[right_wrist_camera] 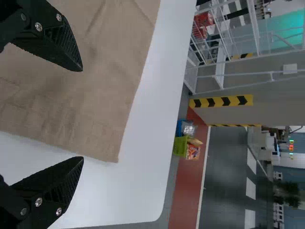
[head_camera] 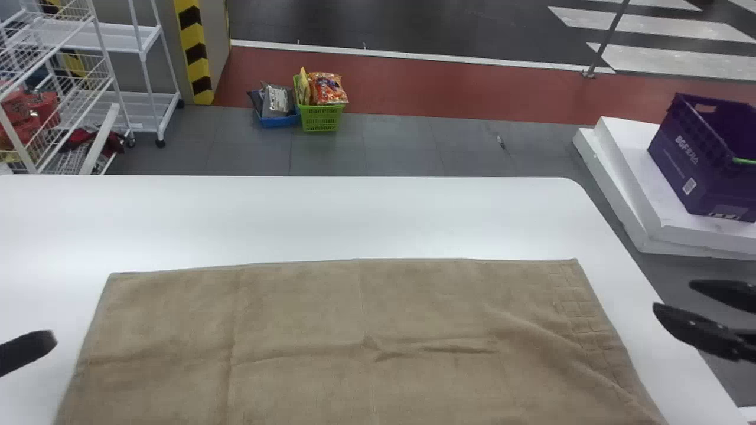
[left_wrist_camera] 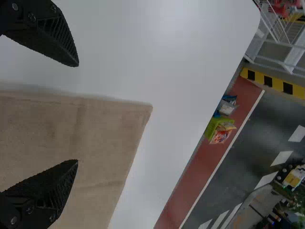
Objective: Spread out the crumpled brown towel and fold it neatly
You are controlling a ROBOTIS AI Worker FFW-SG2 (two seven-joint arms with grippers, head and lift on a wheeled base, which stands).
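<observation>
Towel (head_camera: 295, 307) laid flat on table (head_camera: 331, 218), lightly creased | My left gripper (left_wrist_camera: 78, 112) and right gripper (right_wrist_camera: 83, 114): fingers parted, empty | Spreading nearly complete, I judge | Next: grasp two corners, begin folding

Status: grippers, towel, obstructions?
Left gripper, right gripper: jaws open, empty. Towel spread on table, lightly creased, not yet folded. No obstruction visible on it.

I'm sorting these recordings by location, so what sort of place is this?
Probably a mock-up shop or logistics test space indoors: white wire shelving on casters, black-and-yellow hazard striping on a pillar, and a dark roadway with white crosswalk stripes beyond the table.
</observation>
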